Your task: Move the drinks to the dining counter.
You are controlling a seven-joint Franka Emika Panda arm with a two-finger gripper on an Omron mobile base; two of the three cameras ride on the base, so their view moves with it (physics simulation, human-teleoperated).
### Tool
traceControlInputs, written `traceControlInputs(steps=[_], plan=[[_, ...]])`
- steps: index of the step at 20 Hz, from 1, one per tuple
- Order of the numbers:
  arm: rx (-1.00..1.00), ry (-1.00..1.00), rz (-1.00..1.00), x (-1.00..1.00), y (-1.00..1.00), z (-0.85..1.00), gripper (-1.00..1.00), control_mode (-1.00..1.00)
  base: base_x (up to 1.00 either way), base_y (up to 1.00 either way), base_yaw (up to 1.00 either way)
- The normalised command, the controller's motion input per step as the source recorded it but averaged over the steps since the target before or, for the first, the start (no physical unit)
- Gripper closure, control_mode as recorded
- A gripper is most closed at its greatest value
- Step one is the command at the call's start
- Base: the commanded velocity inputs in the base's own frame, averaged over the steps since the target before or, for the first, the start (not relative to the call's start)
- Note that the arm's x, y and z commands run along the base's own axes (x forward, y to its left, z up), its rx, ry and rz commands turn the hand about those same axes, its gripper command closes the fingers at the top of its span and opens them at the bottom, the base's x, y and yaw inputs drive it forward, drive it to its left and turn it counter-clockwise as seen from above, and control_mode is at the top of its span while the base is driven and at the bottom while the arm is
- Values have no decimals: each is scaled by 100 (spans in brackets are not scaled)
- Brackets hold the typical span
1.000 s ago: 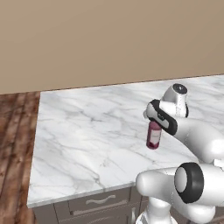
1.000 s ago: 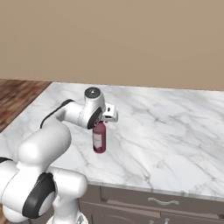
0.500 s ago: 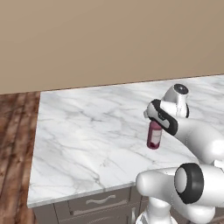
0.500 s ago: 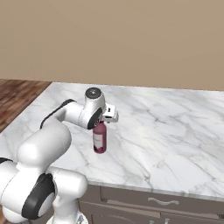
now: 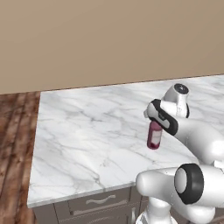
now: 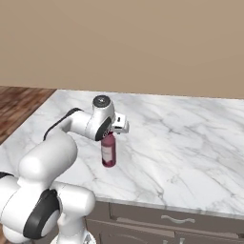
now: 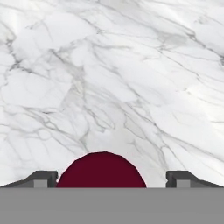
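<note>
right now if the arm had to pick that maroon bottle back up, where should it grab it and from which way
Grip the maroon bottle around its neck just under the dark-red cap, coming straight down from above. It stands upright on the dining counter, and the open end effector already hangs over it with a fingertip either side of the cap, so a descent and squeeze should do.

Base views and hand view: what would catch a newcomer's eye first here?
The maroon bottle stands upright on the white marbled counter, near its front edge, a dark spot on a pale slab. Right above it hangs the gripper, jaws spread wide to either side of the dark-red cap with a clear gap on only one side. Behind the counter runs a plain tan wall.
</note>
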Motion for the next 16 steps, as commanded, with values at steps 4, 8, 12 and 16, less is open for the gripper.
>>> traceControlInputs(steps=[4, 8, 12, 16], plan=[[0, -6, 0, -24, 0, 27, -100, -100, 0, 0, 0], [0, -1, 0, -17, 0, 34, -100, -100, 0, 0, 0], [0, 0, 0, -16, 0, 42, -100, -100, 0, 0, 0], [0, -1, -1, -36, 0, 56, -100, -100, 0, 0, 0]])
